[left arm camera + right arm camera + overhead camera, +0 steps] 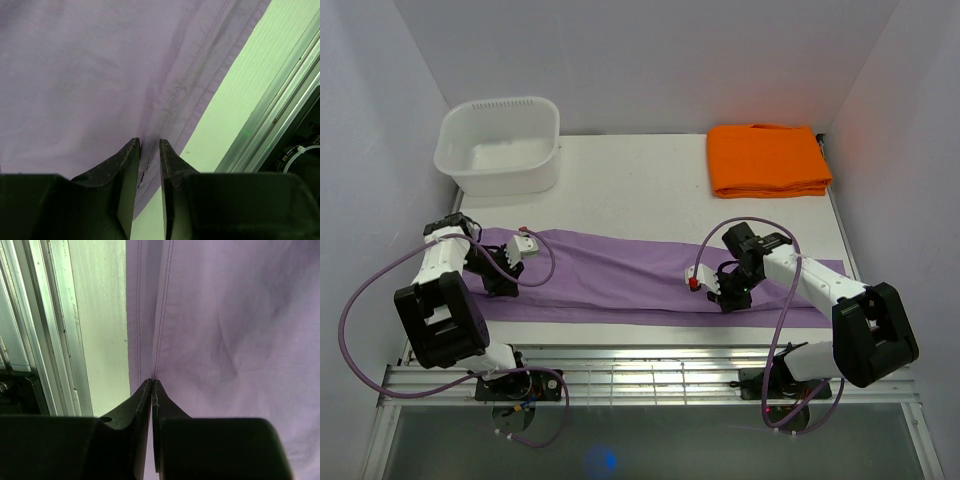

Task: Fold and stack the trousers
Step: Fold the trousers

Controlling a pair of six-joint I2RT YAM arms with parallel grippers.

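Plain lilac trousers (620,275) with darker stitched seams, spread over a white desk (640,170). Beyond the trousers, a solid orange folded cloth (767,159) toward the right and a plain white tub (500,145) toward the left. Over the lilac, black claws on white arms, trailing purple cables (360,300).

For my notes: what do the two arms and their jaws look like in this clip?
Both arms are built alike: white link shells with black joint housings and black bases, each trailed by a looping purple cable. The left gripper and right gripper are black, with dark wedge-shaped jaws in the wrist views. The right arm shows a small red spot near its wrist.
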